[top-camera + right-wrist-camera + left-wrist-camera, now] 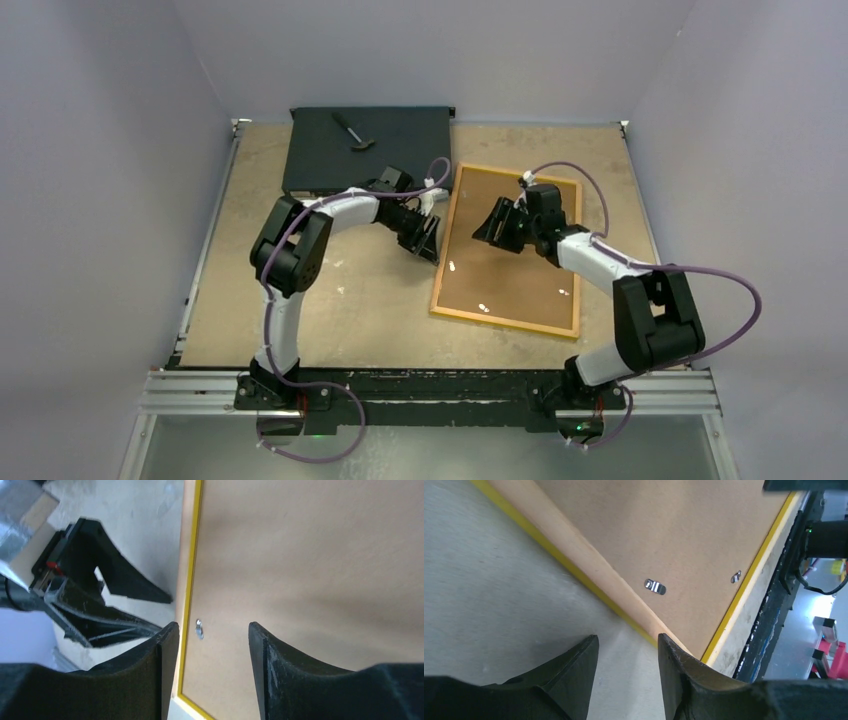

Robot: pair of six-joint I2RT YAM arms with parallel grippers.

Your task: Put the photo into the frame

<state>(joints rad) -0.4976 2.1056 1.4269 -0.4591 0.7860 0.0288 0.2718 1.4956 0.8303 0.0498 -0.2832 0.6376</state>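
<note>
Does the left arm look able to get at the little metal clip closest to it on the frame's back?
Probably yes. The left gripper hangs beside the frame with its jaws apart. The clip lies bare on the backing board just past that edge, with nothing between them.

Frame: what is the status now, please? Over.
Left gripper open beside the frame, at its left edge. Right gripper open, above the backing board. Board sits in the frame, clip on it; photo not in view.

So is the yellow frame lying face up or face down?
Face down, flat on the table: the frame shows its brown backing board and small metal clips.
</note>
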